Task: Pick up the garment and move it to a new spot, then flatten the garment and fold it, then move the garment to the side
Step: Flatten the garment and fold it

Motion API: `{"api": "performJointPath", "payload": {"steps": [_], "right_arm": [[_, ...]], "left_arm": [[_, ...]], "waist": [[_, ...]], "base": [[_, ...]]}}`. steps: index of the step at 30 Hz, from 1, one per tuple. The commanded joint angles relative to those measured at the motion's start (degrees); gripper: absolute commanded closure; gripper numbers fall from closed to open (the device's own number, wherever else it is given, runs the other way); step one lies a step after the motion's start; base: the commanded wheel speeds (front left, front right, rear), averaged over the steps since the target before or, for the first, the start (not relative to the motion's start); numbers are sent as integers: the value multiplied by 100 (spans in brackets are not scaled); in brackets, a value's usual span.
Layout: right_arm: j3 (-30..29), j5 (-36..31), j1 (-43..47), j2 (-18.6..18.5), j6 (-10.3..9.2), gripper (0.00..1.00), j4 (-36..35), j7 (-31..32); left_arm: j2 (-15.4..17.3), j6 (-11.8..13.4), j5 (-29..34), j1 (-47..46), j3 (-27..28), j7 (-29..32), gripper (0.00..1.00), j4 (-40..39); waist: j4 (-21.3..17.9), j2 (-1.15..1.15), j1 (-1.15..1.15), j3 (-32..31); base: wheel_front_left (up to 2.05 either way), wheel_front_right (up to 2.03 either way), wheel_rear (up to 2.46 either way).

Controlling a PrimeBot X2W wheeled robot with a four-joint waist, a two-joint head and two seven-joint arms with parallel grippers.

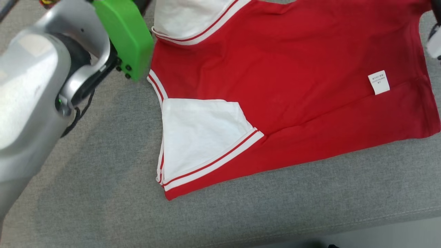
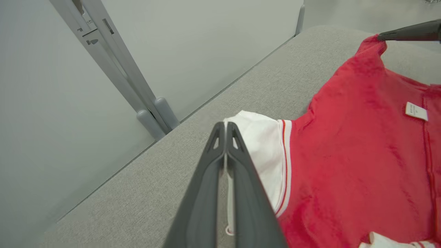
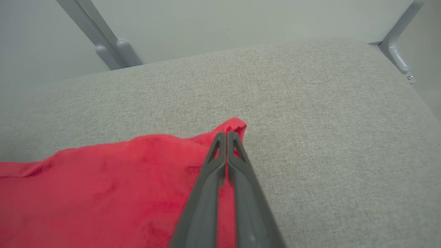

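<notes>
Red garment [image 1: 293,69] with white sleeves lies mostly flat on the grey fabric-covered surface [image 1: 103,179], in the upper middle and right of the head view. Its long axis runs left to right across that view, slightly tilted: the near edge climbs toward the right. The sleeve end points to the robot's left and the hem end to its right. The near white sleeve [image 1: 200,134] is folded in over the red body, with red-and-white striped trim along its cuff. The far white sleeve [image 1: 186,17] sits at the top edge. A small white label [image 1: 378,82] lies on the red cloth near the hem end.

Left gripper [image 2: 225,124]: fingers pressed together, clamped on the edge of the far white sleeve, with a strip of white cloth showing between them. The left arm [image 1: 31,86], silver with a green housing [image 1: 124,34], sits at the left of the head view, beside the garment's sleeve end.

Right gripper [image 3: 226,133]: fingers together, pinching the far red hem corner, which is bunched and raised a little off the surface. The left wrist view shows this gripper holding that corner at the top right.

Grey frame legs [image 2: 151,113] and a pale wall stand behind the surface.
</notes>
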Motion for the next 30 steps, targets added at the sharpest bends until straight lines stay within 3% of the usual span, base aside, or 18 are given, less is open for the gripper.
{"api": "performJointPath", "payload": {"steps": [1,13,23,30], "right_arm": [[-36,157,181,-98,2,100,-161,40],[-551,1078,1680,-622,1,100,-1345,92],[-763,1395,2658,-699,1,100,-1587,-265],[-901,1579,3152,-579,1,100,-1527,-506]], "left_arm": [[146,84,-30,233,-1,13,100,-210],[856,922,-699,1871,296,-73,100,-2254],[1147,1323,-1126,2926,401,-301,100,-2992],[1235,1531,-1066,3626,329,-696,100,-3235]], "waist": [[78,0,0,-79],[338,0,0,-269],[384,0,0,-320],[373,0,0,-427]], "base": [[0,0,0],[0,0,0],[0,0,0],[0,0,0]]}}
